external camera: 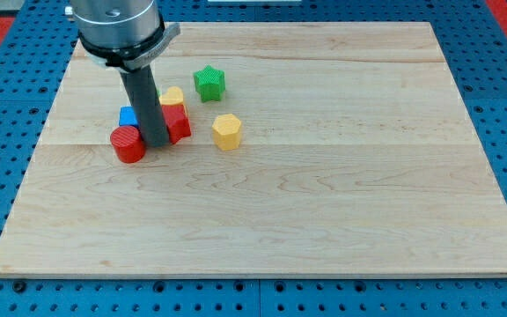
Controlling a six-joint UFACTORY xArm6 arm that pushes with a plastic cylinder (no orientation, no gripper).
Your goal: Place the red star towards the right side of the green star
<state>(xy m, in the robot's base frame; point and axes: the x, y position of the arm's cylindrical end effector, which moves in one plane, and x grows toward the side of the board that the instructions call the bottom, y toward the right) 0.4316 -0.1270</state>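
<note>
My tip (156, 143), a bare rod with no pincer to open or close, stood between the red cylinder (128, 145) and the red star (176, 122), touching both. That star lay left of and below the green star (209, 83); the yellow hexagon (227, 131) sat below the green star.
</note>
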